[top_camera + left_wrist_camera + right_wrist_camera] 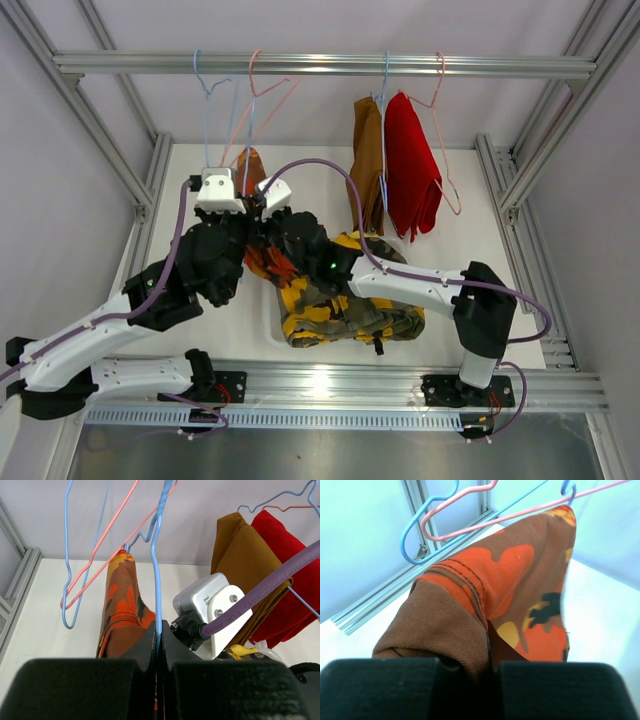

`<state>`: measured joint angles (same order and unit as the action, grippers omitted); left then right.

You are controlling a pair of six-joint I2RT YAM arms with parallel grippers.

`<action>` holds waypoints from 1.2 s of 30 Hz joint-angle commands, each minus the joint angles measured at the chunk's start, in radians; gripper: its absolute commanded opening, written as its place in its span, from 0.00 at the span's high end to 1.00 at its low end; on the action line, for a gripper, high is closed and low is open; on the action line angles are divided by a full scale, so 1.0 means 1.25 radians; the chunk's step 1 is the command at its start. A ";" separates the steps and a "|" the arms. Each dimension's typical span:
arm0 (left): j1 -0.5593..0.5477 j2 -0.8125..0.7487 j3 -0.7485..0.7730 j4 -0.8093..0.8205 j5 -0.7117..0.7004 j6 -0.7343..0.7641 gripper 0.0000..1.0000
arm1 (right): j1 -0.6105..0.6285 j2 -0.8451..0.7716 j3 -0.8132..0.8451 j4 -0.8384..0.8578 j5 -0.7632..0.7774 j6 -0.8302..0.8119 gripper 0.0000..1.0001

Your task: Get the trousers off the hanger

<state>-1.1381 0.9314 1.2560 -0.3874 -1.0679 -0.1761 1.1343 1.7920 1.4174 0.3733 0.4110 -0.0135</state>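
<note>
Your top view looks down from above and behind the arm bases at the near edge of the table (480, 235), facing the far edge and taking in the whole tabletop. Your left wrist camera sits close to the blue hanger (156, 580) and faces the far edge. Your right wrist camera sits closer still, angled toward the left edge. All three views share the orange-red patterned trousers (510, 580).

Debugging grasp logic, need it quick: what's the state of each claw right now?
Left claw: closed, holding the blue hanger by its wire.
Right claw: closed, holding the orange-red patterned trousers.
</note>
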 commanded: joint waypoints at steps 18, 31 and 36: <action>0.027 0.042 0.019 0.045 0.006 -0.003 0.99 | 0.069 -0.265 0.006 -0.049 0.027 -0.054 1.00; 0.031 0.081 0.021 0.033 0.022 -0.010 0.99 | 0.093 -0.359 0.012 -0.085 0.076 -0.106 1.00; 0.031 0.092 0.022 0.030 0.031 -0.009 0.99 | 0.094 -0.361 -0.001 -0.099 0.098 -0.105 1.00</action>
<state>-1.1034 1.0416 1.2785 -0.3199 -1.0367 -0.1925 1.2427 1.4071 1.3819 0.0704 0.5190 -0.1333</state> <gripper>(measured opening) 0.008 0.102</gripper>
